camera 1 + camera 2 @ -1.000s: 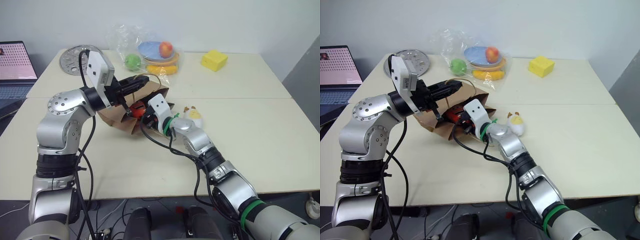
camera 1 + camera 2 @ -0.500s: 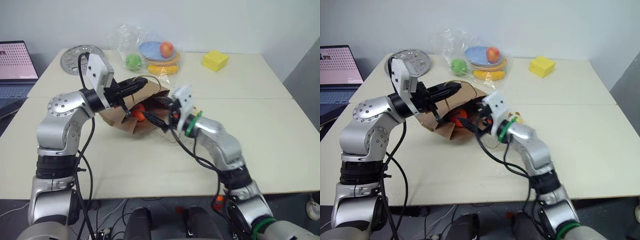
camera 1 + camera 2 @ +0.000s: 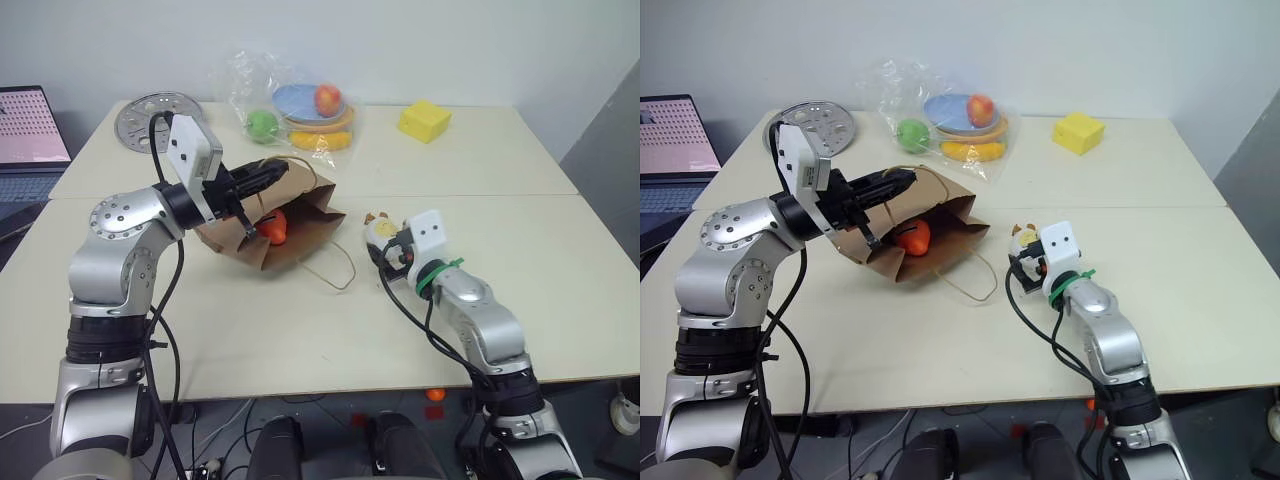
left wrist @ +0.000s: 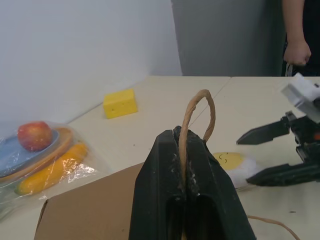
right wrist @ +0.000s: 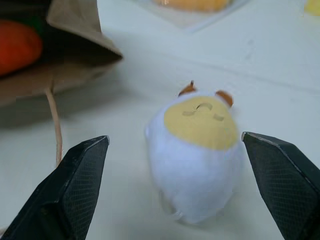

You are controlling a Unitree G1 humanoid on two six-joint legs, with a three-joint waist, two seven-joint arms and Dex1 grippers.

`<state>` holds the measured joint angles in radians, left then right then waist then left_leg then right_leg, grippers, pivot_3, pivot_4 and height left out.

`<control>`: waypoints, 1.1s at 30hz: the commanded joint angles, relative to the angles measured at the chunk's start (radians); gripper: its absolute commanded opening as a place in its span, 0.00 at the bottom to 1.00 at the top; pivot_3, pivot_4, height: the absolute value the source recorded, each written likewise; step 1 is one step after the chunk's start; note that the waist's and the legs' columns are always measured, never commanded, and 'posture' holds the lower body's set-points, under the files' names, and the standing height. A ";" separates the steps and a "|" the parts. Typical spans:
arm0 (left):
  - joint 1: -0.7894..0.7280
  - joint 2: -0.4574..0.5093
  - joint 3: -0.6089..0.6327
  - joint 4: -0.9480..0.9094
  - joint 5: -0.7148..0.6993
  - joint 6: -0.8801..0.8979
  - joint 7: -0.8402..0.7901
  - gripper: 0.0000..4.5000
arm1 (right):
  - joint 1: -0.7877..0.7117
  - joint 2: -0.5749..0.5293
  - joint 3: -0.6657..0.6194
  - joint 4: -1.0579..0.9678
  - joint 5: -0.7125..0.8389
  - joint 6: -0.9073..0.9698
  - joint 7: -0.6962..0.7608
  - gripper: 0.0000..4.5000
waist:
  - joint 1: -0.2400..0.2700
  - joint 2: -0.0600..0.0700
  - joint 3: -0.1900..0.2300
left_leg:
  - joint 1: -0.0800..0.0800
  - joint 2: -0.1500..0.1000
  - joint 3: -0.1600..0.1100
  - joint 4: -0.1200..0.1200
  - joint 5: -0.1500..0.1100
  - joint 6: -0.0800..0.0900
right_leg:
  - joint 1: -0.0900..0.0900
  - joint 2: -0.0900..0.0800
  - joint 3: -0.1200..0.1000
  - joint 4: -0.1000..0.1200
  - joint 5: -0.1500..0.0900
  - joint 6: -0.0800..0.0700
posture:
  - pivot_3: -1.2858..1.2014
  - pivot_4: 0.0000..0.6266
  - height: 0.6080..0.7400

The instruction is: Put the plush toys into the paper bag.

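The brown paper bag [image 3: 300,205] lies on its side with its mouth facing the table's front right. My left gripper [image 3: 262,178] is shut on its upper twine handle [image 4: 196,112] and holds the mouth up. The orange carrot plush [image 3: 912,236] rests just inside the mouth. The white-yellow egg plush [image 5: 197,150] stands on the table to the right of the bag. My right gripper [image 3: 386,250] is open just in front of the egg, one finger [image 5: 82,185] on each side, not touching it.
A clear plastic bag [image 3: 285,100] with plates and toy fruits lies at the back, a yellow block [image 3: 424,120] to its right, a round metal disc [image 3: 150,108] to its left. A laptop [image 3: 25,130] sits far left. The bag's second handle [image 3: 335,270] trails on the table. A person's hand [image 4: 296,50] is beyond the table.
My right gripper let go of the carrot inside the bag, pulled out of the mouth and swung right to the egg, opening wide. The left gripper kept its hold on the handle.
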<state>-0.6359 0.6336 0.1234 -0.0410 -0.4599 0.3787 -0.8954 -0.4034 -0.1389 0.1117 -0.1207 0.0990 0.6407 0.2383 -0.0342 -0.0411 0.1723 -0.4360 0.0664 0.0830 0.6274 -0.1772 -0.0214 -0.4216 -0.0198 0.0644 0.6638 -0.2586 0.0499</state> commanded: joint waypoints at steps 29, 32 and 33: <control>-0.030 0.020 0.013 -0.016 0.001 -0.025 0.007 0.00 | -0.023 -0.094 0.037 -0.100 0.116 -0.093 0.280 0.00 | 0.002 0.000 0.000 | 0.000 0.000 -0.001 0.000 0.000 0.000 | 0.001 0.000 -0.001 0.000 0.000 0.000 | 0.52 0.24 1.00; -0.035 0.021 0.009 -0.015 -0.002 -0.026 0.004 0.00 | -0.044 -0.097 0.056 -0.121 0.129 -0.055 0.299 0.00 | 0.002 0.000 0.000 | 0.000 0.000 -0.001 0.001 0.000 0.000 | 0.001 0.000 0.000 0.000 0.000 0.000 | 0.52 0.24 1.00; -0.035 0.022 0.009 -0.013 -0.002 -0.027 0.003 0.00 | -0.053 -0.095 0.064 -0.118 0.129 -0.051 0.303 0.00 | 0.002 0.000 0.000 | 0.000 0.000 -0.001 0.001 0.000 0.000 | 0.001 0.000 0.000 0.000 0.000 0.000 | 0.52 0.24 1.00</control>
<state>-0.6419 0.6518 0.1212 -0.0393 -0.4584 0.3683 -0.8871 -0.4230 -0.2325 0.1691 -0.1968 0.2125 0.5836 0.5247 -0.0326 -0.0411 0.1723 -0.4360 0.0665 0.0825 0.6282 -0.1772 -0.0213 -0.4208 -0.0196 0.0641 0.6640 -0.2585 0.0502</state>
